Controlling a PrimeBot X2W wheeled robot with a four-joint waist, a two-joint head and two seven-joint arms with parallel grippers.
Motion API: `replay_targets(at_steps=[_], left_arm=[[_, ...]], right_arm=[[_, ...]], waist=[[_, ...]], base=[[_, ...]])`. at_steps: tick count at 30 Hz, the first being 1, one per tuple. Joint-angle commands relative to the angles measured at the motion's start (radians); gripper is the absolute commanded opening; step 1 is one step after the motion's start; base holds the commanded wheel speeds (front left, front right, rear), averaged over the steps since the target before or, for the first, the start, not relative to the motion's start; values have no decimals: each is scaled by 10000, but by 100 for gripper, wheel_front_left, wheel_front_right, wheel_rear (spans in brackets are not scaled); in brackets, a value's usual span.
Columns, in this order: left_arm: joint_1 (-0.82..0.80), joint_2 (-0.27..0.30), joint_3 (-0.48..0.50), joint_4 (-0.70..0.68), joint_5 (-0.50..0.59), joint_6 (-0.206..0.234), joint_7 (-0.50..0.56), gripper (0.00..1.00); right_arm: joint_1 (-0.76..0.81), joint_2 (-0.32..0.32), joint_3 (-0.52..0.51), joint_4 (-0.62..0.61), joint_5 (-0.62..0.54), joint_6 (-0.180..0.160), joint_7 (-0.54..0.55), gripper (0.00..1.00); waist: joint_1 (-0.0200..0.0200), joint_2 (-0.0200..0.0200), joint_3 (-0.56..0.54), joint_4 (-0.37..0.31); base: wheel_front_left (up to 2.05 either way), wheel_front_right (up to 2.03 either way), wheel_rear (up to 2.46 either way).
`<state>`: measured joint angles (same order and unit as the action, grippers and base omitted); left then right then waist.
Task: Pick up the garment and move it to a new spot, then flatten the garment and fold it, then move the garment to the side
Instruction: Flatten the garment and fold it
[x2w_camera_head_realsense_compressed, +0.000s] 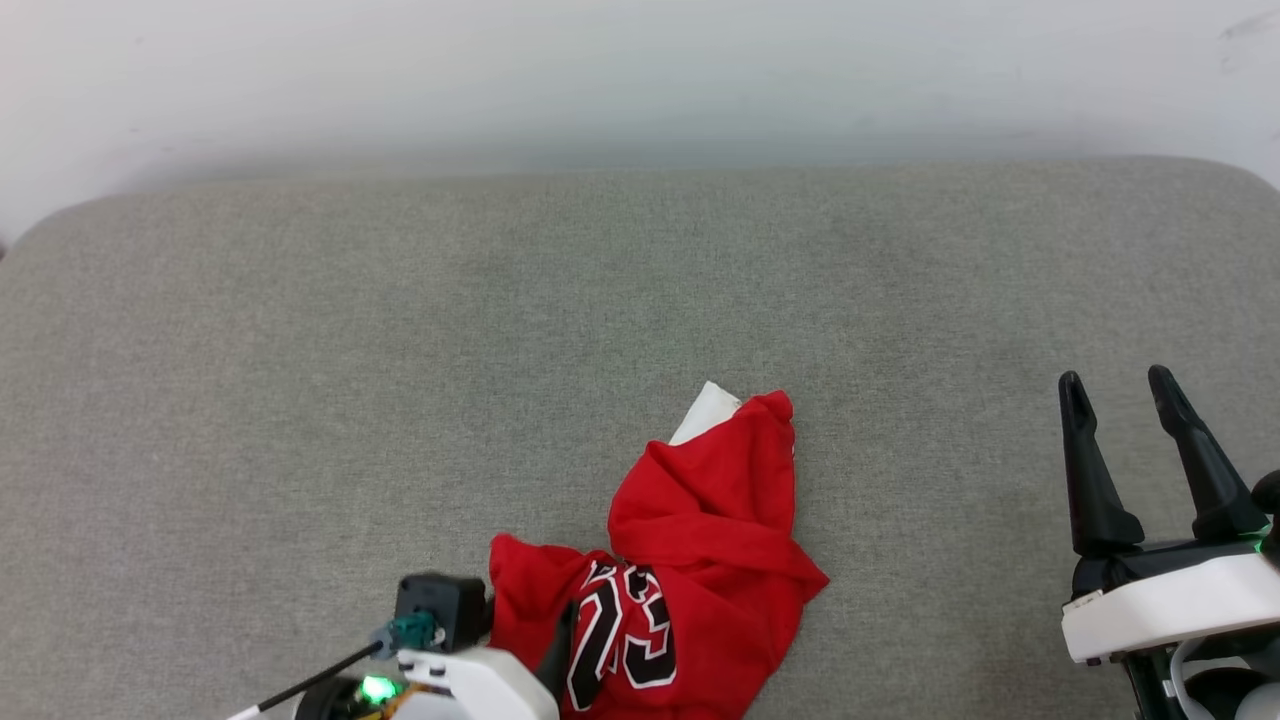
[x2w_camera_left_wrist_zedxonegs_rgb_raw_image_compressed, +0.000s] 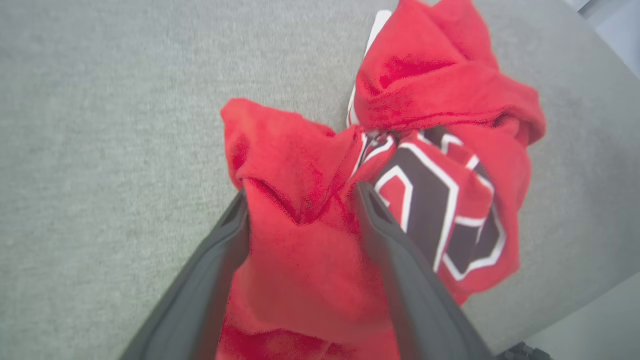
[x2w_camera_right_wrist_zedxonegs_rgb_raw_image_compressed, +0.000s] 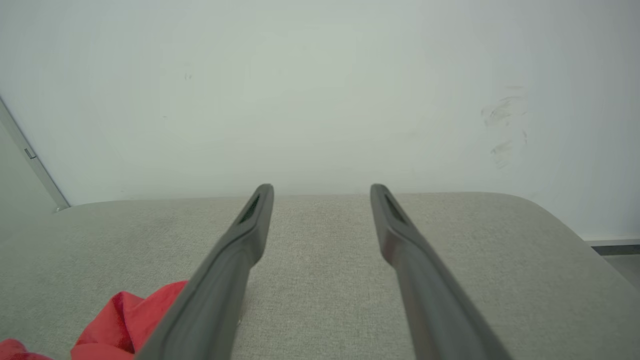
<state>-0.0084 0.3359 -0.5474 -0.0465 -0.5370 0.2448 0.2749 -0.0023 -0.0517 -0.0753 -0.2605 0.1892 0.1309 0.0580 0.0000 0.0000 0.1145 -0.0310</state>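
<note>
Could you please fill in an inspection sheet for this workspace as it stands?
Surface: grey fabric cushion, rounded corners.
Job's things: garment, red with black number print, crumpled near the front edge, not flattened.
Clutter: nothing seen.
Grippers: left gripper jaws open, straddling red cloth; right gripper jaws open, over bare cushion, apart from the garment.
Cables: black cable with teal plug at the left wrist.
Surroundings: pale wall behind, faint scuffs.

You're looking along your right pincer (x2w_camera_right_wrist_zedxonegs_rgb_raw_image_compressed: 321, 190), its jaws spread wide above the grey cushion (x2w_camera_right_wrist_zedxonegs_rgb_raw_image_compressed: 325, 280). The red garment (x2w_camera_right_wrist_zedxonegs_rgb_raw_image_compressed: 125, 320) bunches at lower left, with a white wall (x2w_camera_right_wrist_zedxonegs_rgb_raw_image_compressed: 320, 100) beyond.
</note>
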Motion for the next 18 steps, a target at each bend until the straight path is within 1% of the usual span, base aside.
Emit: replay_targets(at_steps=[1, 3, 6, 9, 11, 12, 15, 18], left_arm=[[-241, -76, 104, -100, 192, 53, -411, 100], [-580, -150, 307, -210, 426, 177, -982, 100], [-1033, -223, 481, -192, 695, 255, -1534, 100], [-1616, -324, 529, -23, 737, 110, -1652, 100], [-2061, -340, 477, 164, 657, -113, -1486, 100], [-2061, -340, 477, 164, 657, -113, -1486, 100], [-2775, -255, 241, 608, 406, -719, -816, 100], [-3518, -111, -56, 1113, 120, -1385, 153, 100]], right_arm=[[86, 15, 6, -42, -38, -3, 1, 100], [145, 15, -20, -57, -8, -3, 5, 100], [153, 15, -31, -55, 52, -3, 4, 100], [121, 15, -42, -69, 114, -3, 0, 100], [69, 15, -49, -73, 113, -3, -5, 100], [69, 15, -49, -73, 113, -3, -5, 100], [-53, 15, -33, -82, 125, -5, -16, 100], [-205, 15, 14, -75, 174, -3, -68, 100]], waist=[[0, 0, -95, -30], [0, 0, -153, -45], [0, 0, -196, -92], [0, 0, -160, -142], [0, 0, -86, -188], [0, 0, -86, -188], [0, 0, 117, -292], [0, 0, 408, -440]], base=[[0, 0, 0], [0, 0, 0], [0, 0, 0], [0, 0, 0], [0, 0, 0], [0, 0, 0], [0, 0, 0], [0, 0, 0]])
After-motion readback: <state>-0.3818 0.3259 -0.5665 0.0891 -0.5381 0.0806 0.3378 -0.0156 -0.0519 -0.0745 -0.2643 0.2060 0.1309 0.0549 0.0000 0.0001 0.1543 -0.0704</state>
